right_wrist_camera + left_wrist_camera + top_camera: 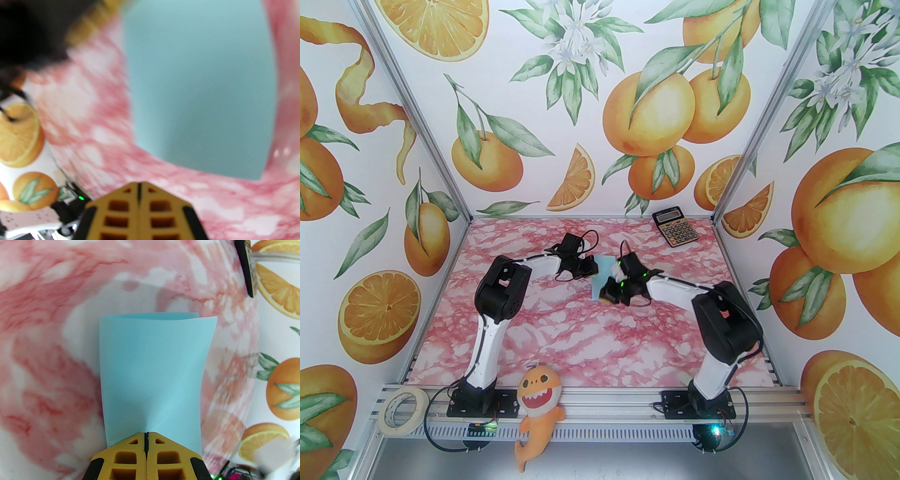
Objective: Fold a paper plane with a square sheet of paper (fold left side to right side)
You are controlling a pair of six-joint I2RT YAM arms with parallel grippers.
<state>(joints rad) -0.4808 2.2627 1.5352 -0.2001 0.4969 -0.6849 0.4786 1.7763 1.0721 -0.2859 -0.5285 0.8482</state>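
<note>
Pale-blue square sheet of paper (152, 371), doubled over, mid-way across the pink marbled table (581, 337) between your arms | your left gripper (146, 434) clenched on one edge, puckering it | your right gripper (139, 185) closed on nothing, just short of the sheet | calculator (676, 227) at far right corner

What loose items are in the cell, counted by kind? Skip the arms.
Sheet of paper, light blue: 1
Calculator, black and gold: 1
Plush toy, orange: 1
Roll of tape, cream: 1
Total: 4
</note>
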